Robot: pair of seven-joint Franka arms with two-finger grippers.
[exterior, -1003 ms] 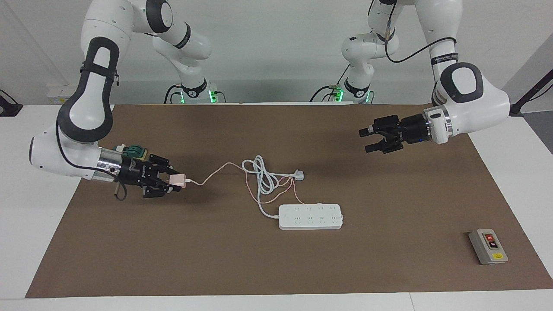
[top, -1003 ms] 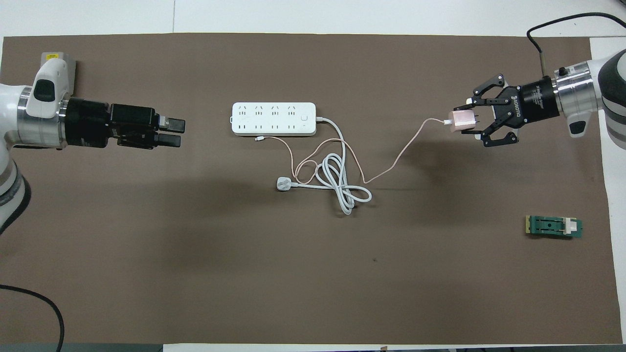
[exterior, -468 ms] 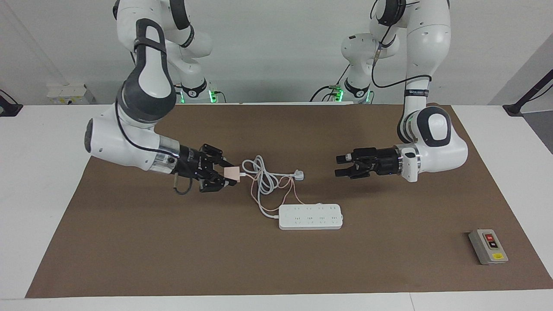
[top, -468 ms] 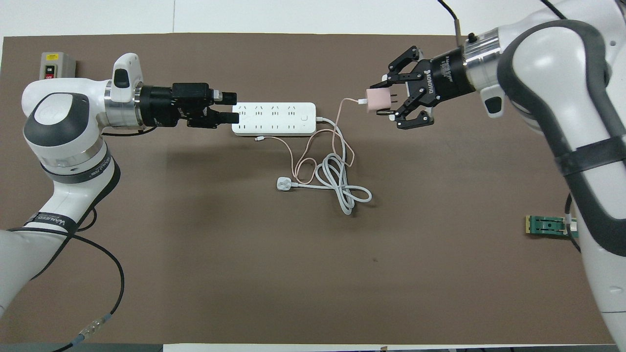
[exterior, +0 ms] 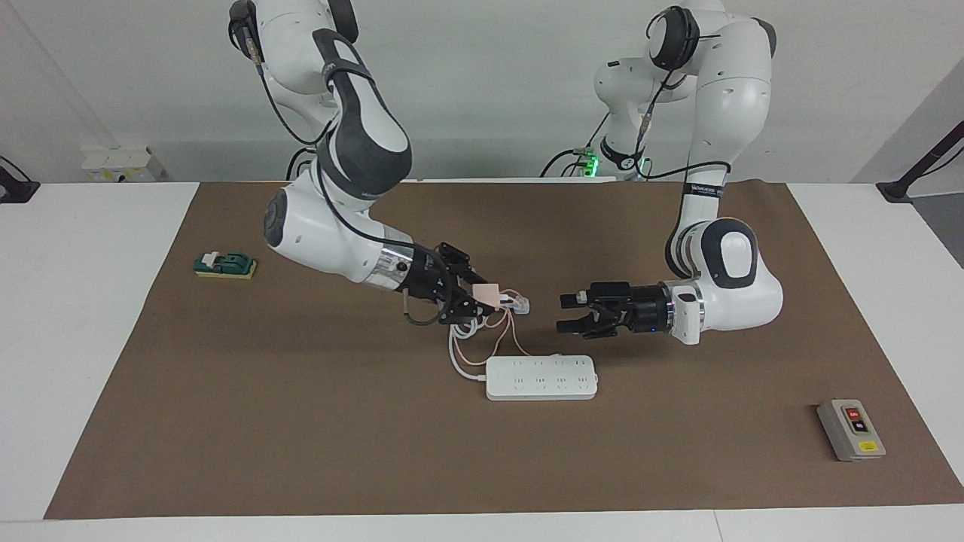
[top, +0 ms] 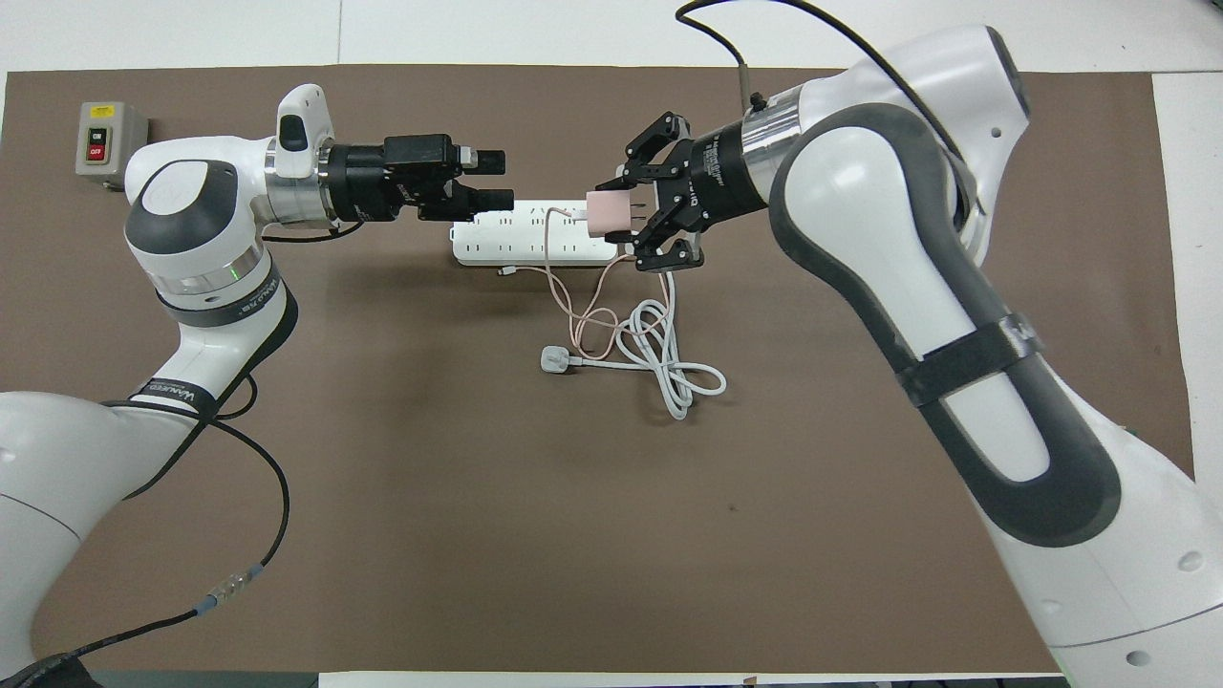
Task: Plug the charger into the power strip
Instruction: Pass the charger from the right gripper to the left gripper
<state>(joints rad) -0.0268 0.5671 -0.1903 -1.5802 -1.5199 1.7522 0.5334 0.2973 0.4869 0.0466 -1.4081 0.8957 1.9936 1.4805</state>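
While the strip [exterior: 541,377] lies flat on the brown mat [exterior: 226,421] in the facing view, the right gripper [exterior: 482,297] hangs in the air above the mat, over the coiled cord [exterior: 459,342] on the robots' side of the strip. Its fingers are clamped on the charger [exterior: 488,293], which is clear of the strip and not plugged in. The charger's thin pink cable [exterior: 506,331] droops to the mat beside the strip's cord. A white plug [exterior: 518,304] lies just by the charger, nearer the robots than the strip. The left gripper [exterior: 566,312] hovers above the mat near the strip's end toward the left arm, its fingers apart and holding nothing. A grey switch box [exterior: 851,429] sits well away from the strip, toward the left arm's end. A green block [exterior: 224,265] sits well away toward the right arm's end.

From overhead, the right gripper [top: 616,212] and charger [top: 604,213] cover the strip's [top: 497,247] corded end. The left gripper [top: 499,180] overlaps the strip's other end, fingers spread. The cable [top: 573,315] loops nearer the robots than the strip, among the cord [top: 669,368] and plug [top: 554,359]. The box [top: 100,143] lies past the left arm, away from the strip.
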